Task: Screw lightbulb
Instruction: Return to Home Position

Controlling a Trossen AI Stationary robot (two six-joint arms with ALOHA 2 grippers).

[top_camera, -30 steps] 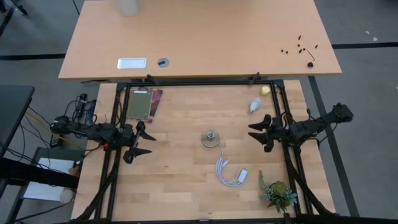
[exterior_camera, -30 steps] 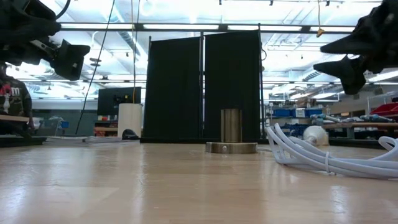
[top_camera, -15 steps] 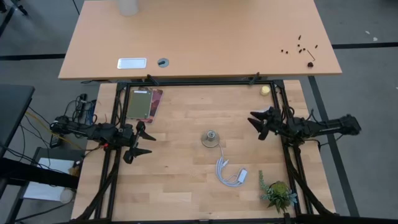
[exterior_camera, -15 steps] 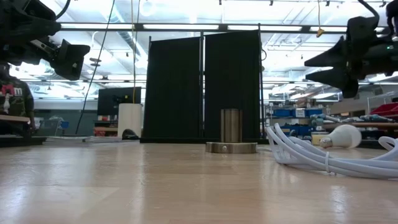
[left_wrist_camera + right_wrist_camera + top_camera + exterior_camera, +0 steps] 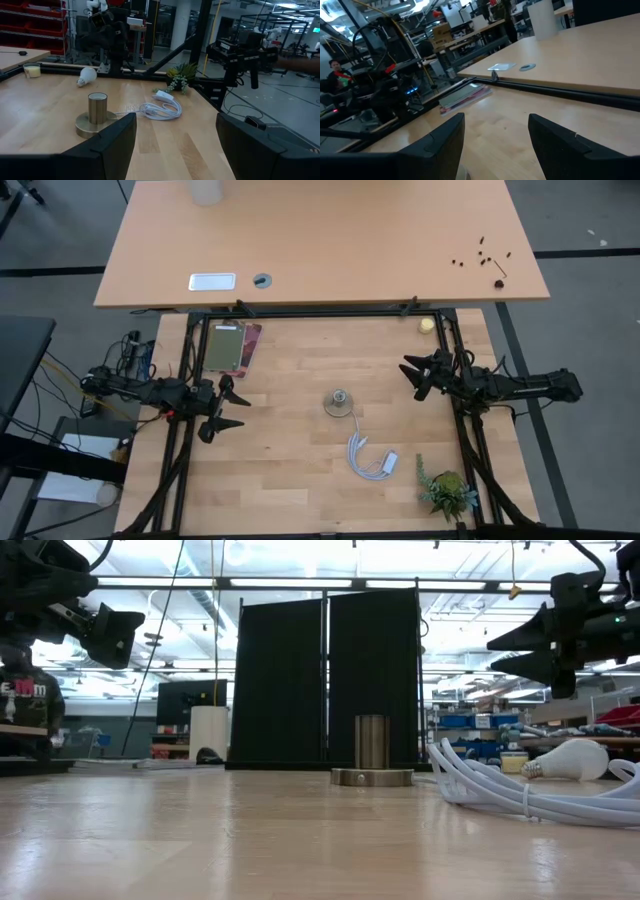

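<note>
Lightbulb (image 5: 578, 759) is laid on the table (image 5: 200, 840), apart from the lamp base (image 5: 371, 777).
Left gripper (image 5: 246, 412) and right gripper (image 5: 410, 378) are held open and empty; the right one hangs above the lightbulb.

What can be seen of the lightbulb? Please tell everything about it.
The lightbulb is small, frosted white and rounded, with a short silvery screw base. It lies on its side on the wooden table, apart from the brass lamp socket and not screwed in. Only the table seems to touch it. The right tool hangs open above it, not holding it.
</note>
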